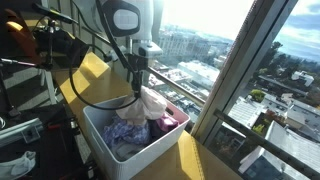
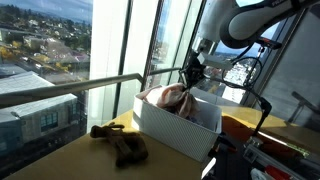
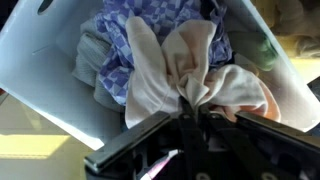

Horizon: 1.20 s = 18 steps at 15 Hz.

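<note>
Gripper (image 3: 190, 106) pinches cream cloth (image 3: 172, 55), apparently hanging downward.

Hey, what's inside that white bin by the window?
The white bin holds a heap of laundry: a cream cloth on top, bunched in the claw, with a blue patterned cloth and a grey cloth beside it. The bin's floor and anything underneath are covered.

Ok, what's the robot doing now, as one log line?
gripper: shut on cream cloth | cloth: bunched over white bin | bin: holds clothes
</note>
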Available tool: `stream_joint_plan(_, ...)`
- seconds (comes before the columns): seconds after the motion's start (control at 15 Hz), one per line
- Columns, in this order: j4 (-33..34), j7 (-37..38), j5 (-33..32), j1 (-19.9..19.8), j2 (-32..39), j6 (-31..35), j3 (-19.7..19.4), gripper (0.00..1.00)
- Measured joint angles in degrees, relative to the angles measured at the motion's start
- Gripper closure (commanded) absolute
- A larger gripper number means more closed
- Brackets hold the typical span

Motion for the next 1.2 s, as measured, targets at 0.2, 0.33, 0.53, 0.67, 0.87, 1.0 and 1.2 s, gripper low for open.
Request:
stream_joint_plan(0.2, -2.0, 1.1, -0.8, 0.0, 3.9, 0.9, -0.4, 0.59)
stream_joint_plan(0.33, -2.1, 1.4, -0.9, 0.0, 5.9, 1.0, -0.4, 0.45)
stream_joint_plan(0.53, -1.2, 1.4, -1.0, 0.2, 5.4, 0.7, -0.6, 0.23)
stream_joint_plan(0.67, 0.1, 1.4, -0.9, 0.3, 1.8, -0.7, -0.6, 0.09)
stream_joint_plan(0.87, 4.3, 1.4, -0.9, 0.8, -4.1, -4.4, 0.3, 0.00)
stream_joint_plan(1.0, 7.6, 1.7, -0.9, 1.9, -5.8, -6.5, 2.2, 0.00)
stream_joint_plan(1.2, 11.8, 3.0, -0.9, 4.6, -3.3, -6.5, 6.2, 0.00)
